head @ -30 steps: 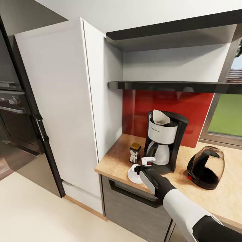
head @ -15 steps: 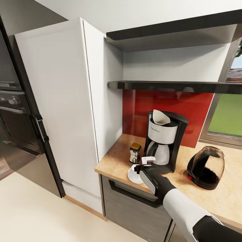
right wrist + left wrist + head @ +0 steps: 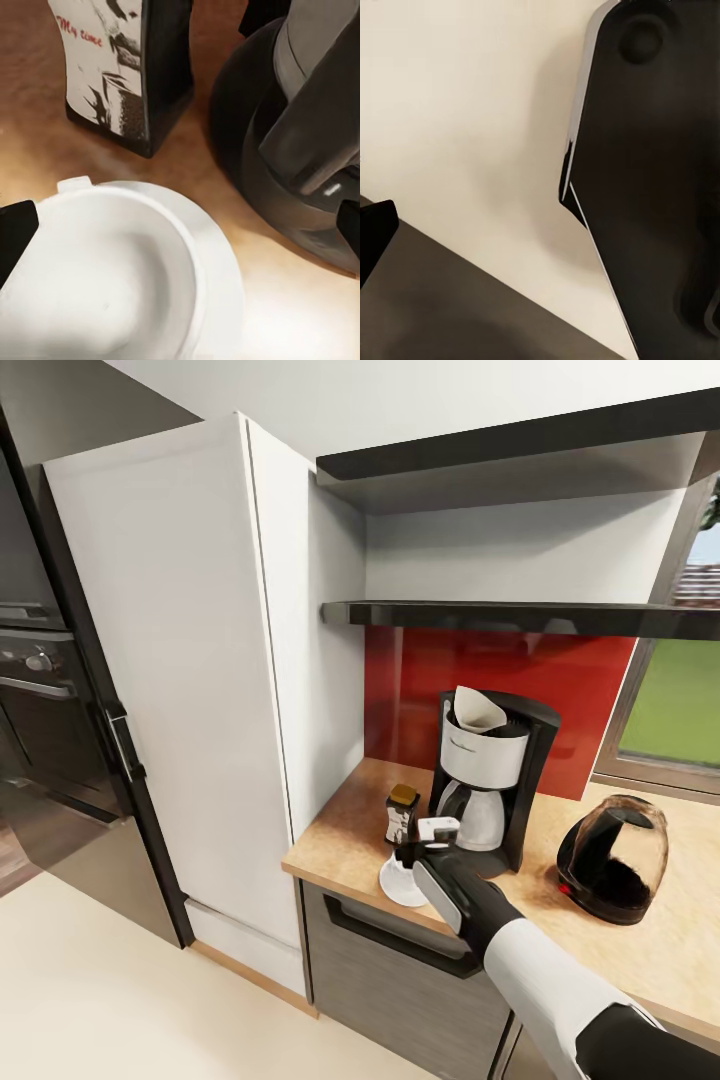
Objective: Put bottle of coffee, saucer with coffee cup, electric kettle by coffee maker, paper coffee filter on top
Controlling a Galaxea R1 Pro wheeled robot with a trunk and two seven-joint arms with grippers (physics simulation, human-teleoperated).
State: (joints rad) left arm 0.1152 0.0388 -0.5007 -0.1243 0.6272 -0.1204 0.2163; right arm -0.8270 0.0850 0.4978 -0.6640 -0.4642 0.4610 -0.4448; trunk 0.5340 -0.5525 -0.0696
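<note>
Cup [image 3: 97,277] sits on the saucer [image 3: 221,277] at the counter's [image 3: 345,840] front edge, between coffee jar [image 3: 402,812] and coffee maker [image 3: 490,775]; we judge our right gripper [image 3: 425,848], fingers spread wide above it, has let go.

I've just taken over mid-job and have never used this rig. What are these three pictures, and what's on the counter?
The wide picture comes from the robot's head, looking down over its white-and-black right arm. Its right hand hovers over the coffee cup, which sits on the saucer; I cannot tell if it grips anything. On the kitchen countertop stand the bottle of coffee, the coffee maker with the paper coffee filter on top, and the electric kettle. The close-up of cup and jar comes from the right wrist. The left wrist camera sees pale floor and dark robot parts.
</note>
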